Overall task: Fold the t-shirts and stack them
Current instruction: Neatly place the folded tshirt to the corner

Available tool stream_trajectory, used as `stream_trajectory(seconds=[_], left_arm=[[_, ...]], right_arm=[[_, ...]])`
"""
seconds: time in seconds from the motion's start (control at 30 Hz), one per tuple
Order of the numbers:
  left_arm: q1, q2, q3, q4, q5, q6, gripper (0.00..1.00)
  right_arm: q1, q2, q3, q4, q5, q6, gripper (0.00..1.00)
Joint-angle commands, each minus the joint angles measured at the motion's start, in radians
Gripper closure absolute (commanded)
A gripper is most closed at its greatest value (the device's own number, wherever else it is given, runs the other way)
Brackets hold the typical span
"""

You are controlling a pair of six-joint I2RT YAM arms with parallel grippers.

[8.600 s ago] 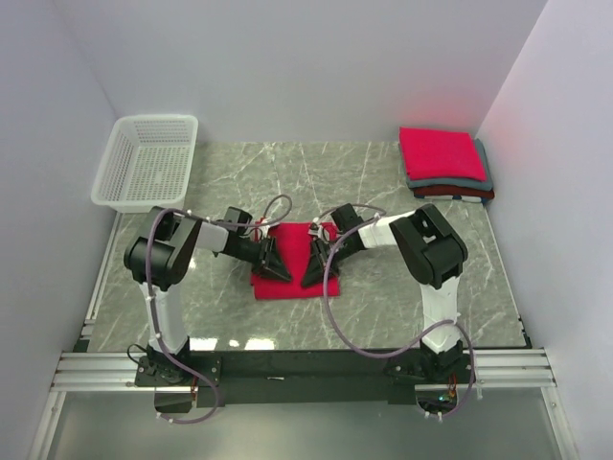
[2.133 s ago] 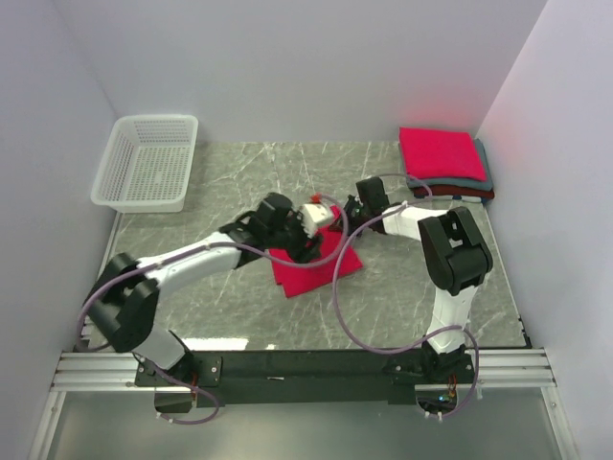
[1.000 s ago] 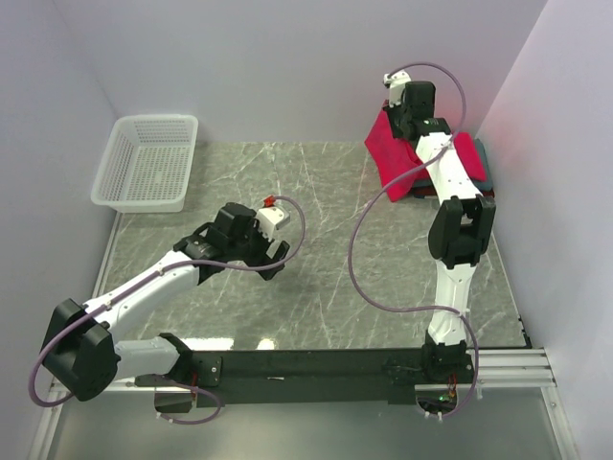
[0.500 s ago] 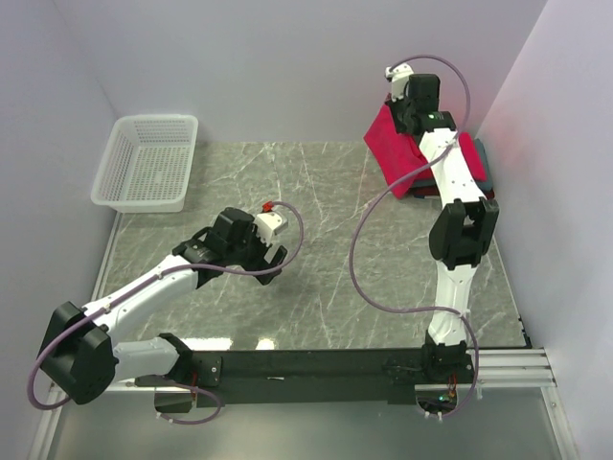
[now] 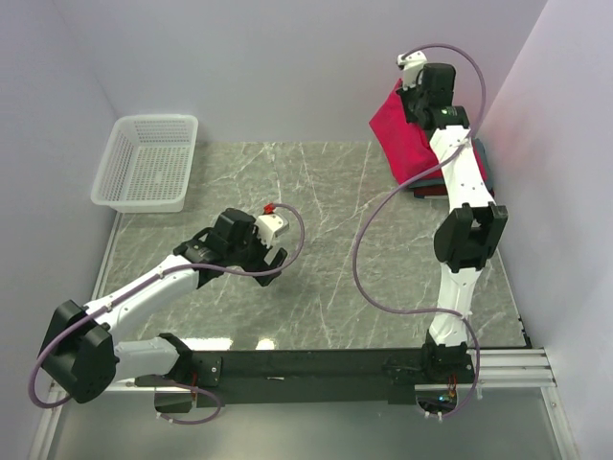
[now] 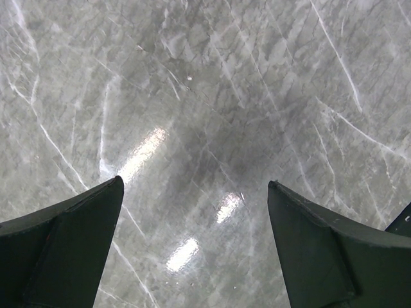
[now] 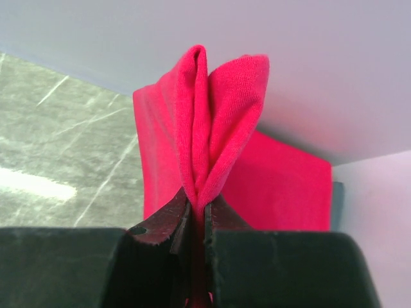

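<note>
A bright red folded t-shirt (image 5: 404, 134) hangs in the air at the back right, pinched by my right gripper (image 5: 421, 94), which is shut on its bunched upper edge (image 7: 212, 115). It hangs over the stack of folded t-shirts (image 5: 481, 165), where only a grey edge and a dark red one show beneath it. In the right wrist view, flat red cloth (image 7: 289, 186) lies behind my right gripper (image 7: 204, 208). My left gripper (image 5: 271, 259) hovers low over the bare marble, left of centre. It is open (image 6: 194, 184) with nothing between its fingers.
A white lattice basket (image 5: 148, 163) stands at the back left corner of the table. Walls close in behind and on both sides, and the right arm reaches close to the back wall. The right arm's purple cable (image 5: 369, 259) loops over the table's right half.
My right gripper has carried the red t-shirt up from the middle of the table to the back right, above the stack. The left arm has drawn back slightly and now holds still, open.
</note>
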Motion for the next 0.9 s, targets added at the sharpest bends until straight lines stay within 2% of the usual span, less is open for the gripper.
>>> stream_trajectory(seconds=[0.0, 0.27, 0.4, 0.5, 0.87], left_arm=[[0.004, 0.010, 0.012, 0.006, 0.021, 0.018, 0.01], [0.004, 0.027, 0.024, -0.020, 0.042, 0.028, 0.00], [0.004, 0.031, 0.030, -0.032, 0.056, 0.028, 0.00], [0.004, 0.036, 0.038, -0.043, 0.062, 0.027, 0.01], [0.004, 0.067, 0.059, -0.063, 0.114, 0.027, 0.01]], right_arm=[[-0.029, -0.086, 0.071, 0.073, -0.013, -0.023, 1.00], [-0.068, -0.045, 0.065, 0.093, -0.021, -0.055, 1.00], [-0.072, -0.029, 0.028, 0.151, -0.001, -0.098, 1.00], [-0.117, -0.016, 0.003, 0.202, 0.010, -0.144, 1.00], [-0.180, 0.023, -0.069, 0.283, -0.093, -0.231, 1.00]])
